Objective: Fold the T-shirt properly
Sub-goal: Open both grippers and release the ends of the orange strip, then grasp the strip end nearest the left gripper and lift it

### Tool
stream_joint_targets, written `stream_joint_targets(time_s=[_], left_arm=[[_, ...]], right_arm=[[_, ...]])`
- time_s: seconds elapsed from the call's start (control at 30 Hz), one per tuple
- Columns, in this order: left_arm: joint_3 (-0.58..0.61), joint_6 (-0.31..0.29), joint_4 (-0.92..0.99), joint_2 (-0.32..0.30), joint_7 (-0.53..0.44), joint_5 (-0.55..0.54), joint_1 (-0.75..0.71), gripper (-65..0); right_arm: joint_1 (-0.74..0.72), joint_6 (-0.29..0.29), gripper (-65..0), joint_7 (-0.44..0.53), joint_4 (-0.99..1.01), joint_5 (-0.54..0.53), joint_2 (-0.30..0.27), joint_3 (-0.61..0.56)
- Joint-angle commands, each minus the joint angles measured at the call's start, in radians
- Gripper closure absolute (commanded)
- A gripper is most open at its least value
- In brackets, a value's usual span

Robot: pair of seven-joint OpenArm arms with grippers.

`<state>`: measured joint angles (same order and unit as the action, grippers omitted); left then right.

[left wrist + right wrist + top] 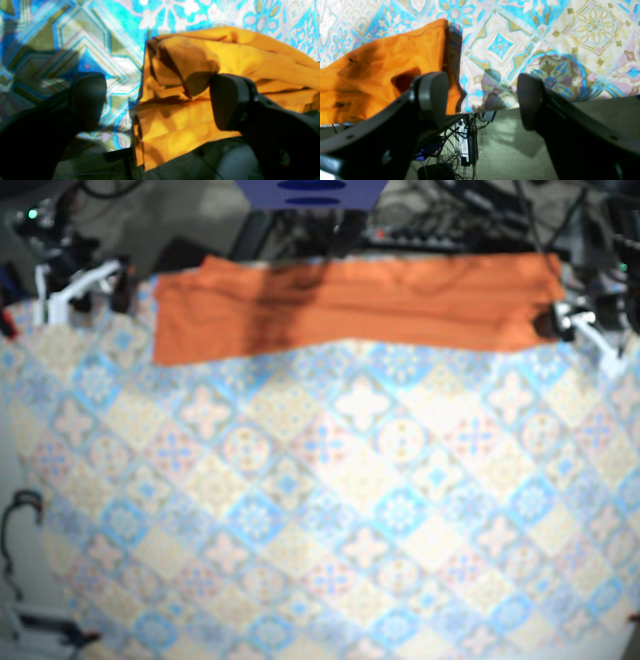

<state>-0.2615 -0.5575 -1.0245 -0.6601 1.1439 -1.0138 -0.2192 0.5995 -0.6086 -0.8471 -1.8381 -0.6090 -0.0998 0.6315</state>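
I see the orange cotton T-shirt [350,305] lying as one long flat strip along the far edge of the surface [350,480]. The surface wears a cloth with blue and cream tile shapes. The strip runs almost from one far corner to the other. A dark shadow falls across it, toward the base view's left.

My left gripper [157,102] is at the end of the shirt near the far corner on the base view's right. It is spread wide and holds nothing. In its own camera, one black finger [231,102] is over the orange cloth. The other one is over the bare tile cloth, just beside the shirt's edge. The shirt end there is bunched, with folds and dark creases. I cannot tell if the finger touches the cloth.

My right gripper [481,100] is at the other end of the shirt, near the far corner on the base view's left. It is spread wide too, with nothing between its tips. One grey finger [432,95] shows in front of the shirt's end. In the gap I see the tile cloth, the edge of the surface, and a tangle of black cables [467,140] down below.
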Motion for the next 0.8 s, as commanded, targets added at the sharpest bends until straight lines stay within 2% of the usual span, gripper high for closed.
stream_joint_targets(time_s=[0.0, 0.2, 0.4, 0.57, 0.67, 0.77], left_arm=[[0.049, -0.023, 0.008, 0.059, 0.043, -0.046, -0.012, -65.0], [0.098, -0.023, 0.002, 0.059, 0.043, -0.050, 0.016, -65.0], [0.104, -0.026, -0.093, 0.059, 0.052, -0.050, 0.008, -65.0], [0.104, -0.105, -0.093, 0.053, 0.052, -0.049, -0.010, -65.0], [0.103, -0.135, -0.093, 0.052, 0.049, -0.049, -0.024, -65.0], [0.098, -0.141, -0.096, 0.050, 0.046, -0.049, -0.052, -65.0]], right_arm=[[0.004, -0.006, -41.8, 0.019, -0.016, -0.018, -0.011, 0.008], [0.004, -0.006, -41.8, 0.019, -0.015, -0.018, -0.011, 0.008], [0.003, -0.006, -41.8, 0.019, -0.015, -0.018, -0.011, 0.008], [0.003, -0.006, -41.8, 0.019, -0.015, -0.018, -0.011, 0.008], [0.003, -0.006, -41.8, 0.019, -0.013, -0.018, -0.011, 0.008], [0.003, -0.006, -41.8, 0.019, -0.013, -0.018, -0.011, 0.008]])
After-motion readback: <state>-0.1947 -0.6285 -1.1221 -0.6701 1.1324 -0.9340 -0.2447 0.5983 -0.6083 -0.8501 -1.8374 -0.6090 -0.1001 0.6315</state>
